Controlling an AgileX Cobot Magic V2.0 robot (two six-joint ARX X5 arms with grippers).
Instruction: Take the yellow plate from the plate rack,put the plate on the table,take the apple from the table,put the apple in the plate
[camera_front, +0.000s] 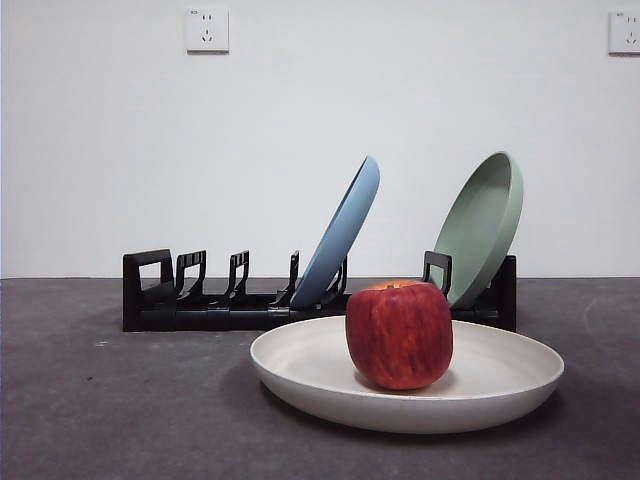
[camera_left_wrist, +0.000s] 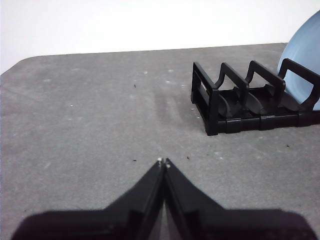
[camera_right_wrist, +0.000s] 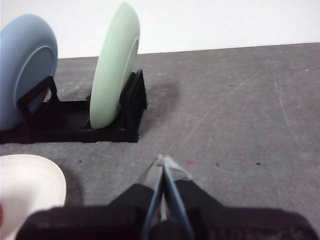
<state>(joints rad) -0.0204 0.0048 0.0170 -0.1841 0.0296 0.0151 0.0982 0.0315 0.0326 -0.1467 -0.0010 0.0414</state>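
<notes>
Two plates left in the plate rack (camera_front: 320, 305), blue plate (camera_front: 342, 232) and pale green plate (camera_front: 482, 226), both leaning toward 1 o'clock in the front view, blue near the rack's middle, green at its 3 o'clock end. Four empty posts toward the 9 o'clock end. Third plate, the yellow plate (camera_front: 300, 362), flat on the table (camera_front: 110, 410) just in front of the rack, at about 5 o'clock from the blue one. The apple (camera_front: 399, 335) upright inside that plate, about at its centre, stem patch up, touching the plate floor. Left gripper (camera_left_wrist: 163, 161) low over bare table, jaws pressed tip to tip on nothing, rack end and blue plate edge (camera_left_wrist: 300, 60) at 2 o'clock in its wrist view. Right gripper (camera_right_wrist: 163, 159) likewise closed and empty, jaw tips together, green plate (camera_right_wrist: 115, 67) at 11 o'clock, blue (camera_right_wrist: 25, 70) beyond at 10 o'clock, rim of the yellow plate (camera_right_wrist: 30, 182) at 8 o'clock.
</notes>
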